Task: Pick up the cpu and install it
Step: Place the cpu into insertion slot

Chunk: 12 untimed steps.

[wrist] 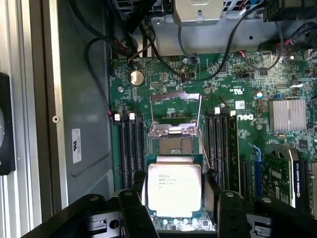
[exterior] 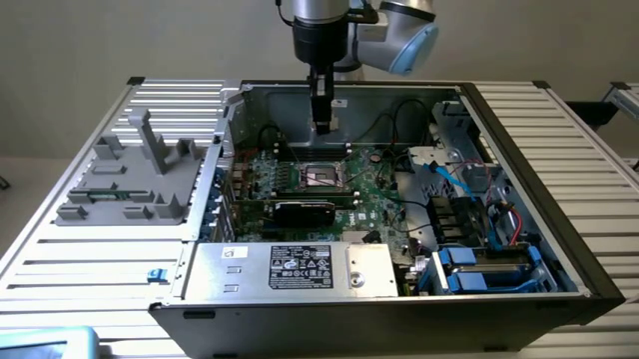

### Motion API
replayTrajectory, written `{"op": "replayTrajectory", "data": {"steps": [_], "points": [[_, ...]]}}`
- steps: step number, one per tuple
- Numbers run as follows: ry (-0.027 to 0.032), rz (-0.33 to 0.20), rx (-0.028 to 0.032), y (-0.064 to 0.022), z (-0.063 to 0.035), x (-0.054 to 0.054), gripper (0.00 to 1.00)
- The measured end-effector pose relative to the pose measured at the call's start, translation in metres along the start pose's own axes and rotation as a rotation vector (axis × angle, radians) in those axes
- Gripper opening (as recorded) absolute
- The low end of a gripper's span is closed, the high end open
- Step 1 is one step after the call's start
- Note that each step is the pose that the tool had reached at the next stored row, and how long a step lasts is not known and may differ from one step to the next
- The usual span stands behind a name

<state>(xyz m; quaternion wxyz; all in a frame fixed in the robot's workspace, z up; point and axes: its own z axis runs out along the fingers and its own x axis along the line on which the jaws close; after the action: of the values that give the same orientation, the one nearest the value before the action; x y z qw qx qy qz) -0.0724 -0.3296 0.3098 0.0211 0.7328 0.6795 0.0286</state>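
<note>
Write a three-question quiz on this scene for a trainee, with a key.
1. True or false: the cpu sits between the fingers, held up off the board.
2. Multiple choice: the socket is A) covered by a cooler, B) open and empty, C) buried under cables.
3. Short answer: what colour is the motherboard?

Key: 1 true; 2 B; 3 green.
</note>
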Motion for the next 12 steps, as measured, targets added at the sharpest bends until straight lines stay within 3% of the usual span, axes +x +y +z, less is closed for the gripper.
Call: {"op": "replayTrajectory", "data": {"steps": [12], "points": [[-0.0002, 0.009, 0.0, -0.0011, 0.0216, -0.005, 0.55]]}}
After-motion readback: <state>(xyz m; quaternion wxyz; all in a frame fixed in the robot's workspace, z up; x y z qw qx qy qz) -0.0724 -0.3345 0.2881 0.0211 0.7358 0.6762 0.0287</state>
